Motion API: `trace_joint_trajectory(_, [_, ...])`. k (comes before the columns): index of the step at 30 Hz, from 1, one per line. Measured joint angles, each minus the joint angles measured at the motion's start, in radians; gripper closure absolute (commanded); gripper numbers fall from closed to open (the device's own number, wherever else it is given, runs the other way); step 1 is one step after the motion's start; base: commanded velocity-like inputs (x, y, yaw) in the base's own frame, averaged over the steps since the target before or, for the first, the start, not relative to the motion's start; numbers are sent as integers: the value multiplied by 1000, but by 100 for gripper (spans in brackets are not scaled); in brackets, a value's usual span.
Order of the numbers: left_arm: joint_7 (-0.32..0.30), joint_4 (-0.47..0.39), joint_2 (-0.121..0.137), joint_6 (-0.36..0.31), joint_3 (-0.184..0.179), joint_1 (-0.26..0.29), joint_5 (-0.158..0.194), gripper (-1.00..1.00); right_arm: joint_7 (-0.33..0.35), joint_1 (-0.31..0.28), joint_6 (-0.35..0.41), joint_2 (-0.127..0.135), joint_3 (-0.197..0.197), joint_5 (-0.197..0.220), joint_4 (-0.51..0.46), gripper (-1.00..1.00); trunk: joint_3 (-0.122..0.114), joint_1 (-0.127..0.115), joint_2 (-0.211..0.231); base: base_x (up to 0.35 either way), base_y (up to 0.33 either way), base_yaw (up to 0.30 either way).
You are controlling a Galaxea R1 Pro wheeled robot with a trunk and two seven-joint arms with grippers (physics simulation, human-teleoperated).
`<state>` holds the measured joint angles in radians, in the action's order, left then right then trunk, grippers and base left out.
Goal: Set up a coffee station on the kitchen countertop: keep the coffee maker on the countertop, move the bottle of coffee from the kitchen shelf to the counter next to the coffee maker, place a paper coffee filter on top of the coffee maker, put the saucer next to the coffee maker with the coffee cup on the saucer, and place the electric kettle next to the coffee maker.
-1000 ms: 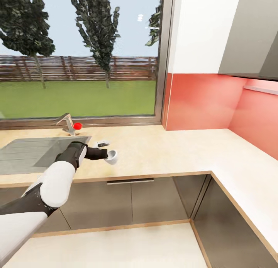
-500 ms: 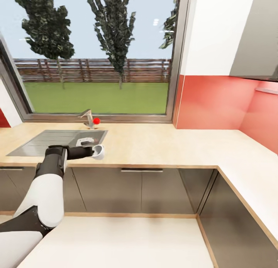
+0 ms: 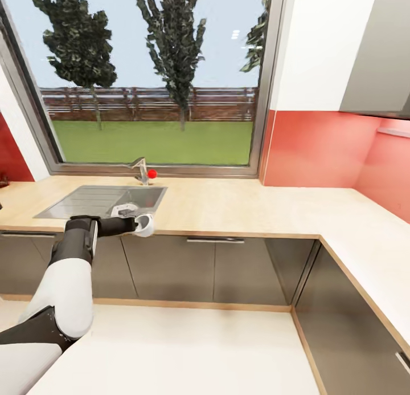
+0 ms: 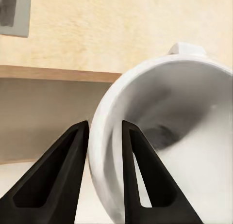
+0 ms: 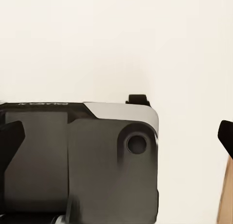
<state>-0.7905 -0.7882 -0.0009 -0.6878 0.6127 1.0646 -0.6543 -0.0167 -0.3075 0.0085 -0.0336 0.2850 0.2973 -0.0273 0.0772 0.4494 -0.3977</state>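
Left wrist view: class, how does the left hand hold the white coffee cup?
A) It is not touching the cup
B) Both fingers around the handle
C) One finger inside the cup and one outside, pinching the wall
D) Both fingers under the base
C: the left hand has one finger inside the coffee cup and one outside its wall, pinching the rim.

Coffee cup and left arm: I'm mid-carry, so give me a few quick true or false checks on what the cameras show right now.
1. The left gripper pinches the coffee cup's rim, one finger inside and one outside. True.
2. The cup stands on a saucer. False: it is held in the air at the countertop's front edge.
3. A faucet with a red knob stands behind the sink. True.
4. The right gripper holds the kettle. False: its fingers are spread with nothing between them.
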Motion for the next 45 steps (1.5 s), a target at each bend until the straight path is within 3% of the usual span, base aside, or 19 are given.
trace_joint_trajectory(4, [-1, -5, 0, 8, 3, -47, 0, 100, 0, 0, 0, 0, 1, 0, 0, -100, 0, 0, 0, -3, 2, 271])
trace_joint_trajectory(10, [-1, -9, 2, 137, 5, -113, 0, 100, 0, 0, 0, 0, 2, 0, 0, -100, 0, 0, 0, 0, 0, 277])
trace_joint_trajectory(14, [-3, -41, 3, 163, 6, -170, 4, 100, 0, 0, 0, -1, 3, 0, 0, -100, 0, 0, 0, 0, 0, 278])
trace_joint_trajectory(15, [-3, -50, 3, 166, 6, -190, 19, 100, 0, 0, 0, -1, 3, 0, 0, -100, 0, 0, 0, 0, 0, 278])
trace_joint_trajectory(16, [-3, -65, 5, 178, 6, -257, 153, 100, 0, 0, 0, -2, 3, 0, 0, -100, 0, 0, 0, 0, 0, 278])
trace_joint_trajectory(18, [0, -69, 24, 228, 5, -309, 212, 100, 0, 0, 0, -2, 4, 0, 0, -100, 0, 0, 0, 0, 0, 278])
trace_joint_trajectory(21, [3, -70, 45, 286, 6, -363, 241, 100, 0, 0, 0, -2, 4, 0, 0, -100, 0, 0, 0, 0, 0, 278])
trace_joint_trajectory(24, [4, -71, 62, 299, 6, -404, 251, 100, 0, 0, 0, -2, 3, 0, 0, -100, 0, 0, 0, 0, 0, 278])
trace_joint_trajectory(28, [5, -71, 67, 299, 9, -413, 254, 100, 0, 0, 0, -2, 4, 0, 0, -100, 0, 0, 0, 0, 0, 278])
trace_joint_trajectory(29, [5, -71, 67, 300, 20, -414, 254, 100, 0, 0, 0, -2, 4, 0, 0, -100, -1, 0, 0, 218, 78, 278])
trace_joint_trajectory(30, [-1, -71, 67, 303, 73, -417, 255, 100, 0, 0, 0, -2, 3, 0, 0, -100, -1, -1, -1, 246, 104, 278])
trace_joint_trajectory(31, [-1, -71, 66, 304, 81, -418, 255, 100, 0, 0, 0, -2, 4, 0, 0, -100, -2, 0, 0, 256, 113, 278])
trace_joint_trajectory(45, [-2, -70, 65, 302, 93, -419, 256, 100, 0, 0, 0, -1, 3, 0, 0, -100, -3, 0, 0, 278, 199, 108])
